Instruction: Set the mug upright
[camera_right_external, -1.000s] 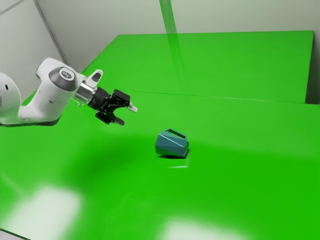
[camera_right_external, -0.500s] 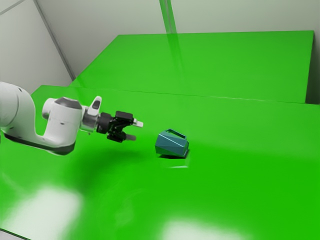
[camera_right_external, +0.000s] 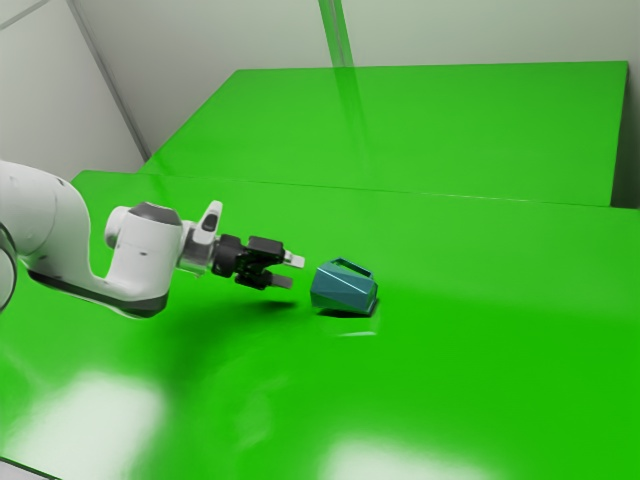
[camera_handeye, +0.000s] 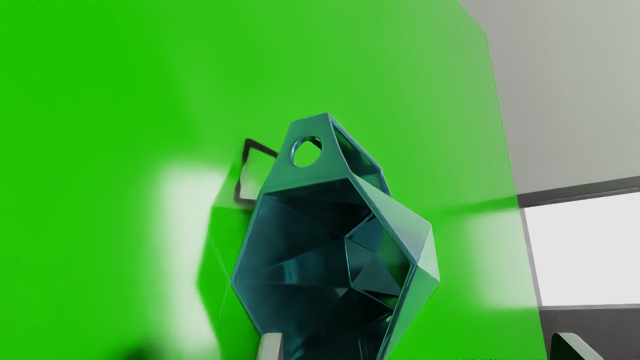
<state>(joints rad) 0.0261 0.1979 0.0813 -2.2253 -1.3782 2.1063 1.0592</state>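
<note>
Shifted toward four o'clock in exterior view since earlier frame, from white arm (camera_right_external: 140, 255) at exterior view's left to black gripper (camera_right_external: 290, 272), open, empty. Now just short of teal mug (camera_right_external: 343, 290), roughly at three o'clock. Unmoved on green table (camera_right_external: 480, 400), lying on side, with mouth (camera_handeye: 300, 250) toward gripper and handle (camera_handeye: 332, 162) at one o'clock. Nearly ready for grasping, but probably needs centring, with one finger (camera_handeye: 271, 346) lined up near rim (camera_handeye: 246, 306).

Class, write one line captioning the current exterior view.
An open gripper near a teal mug lying on its side on a green table.
</note>
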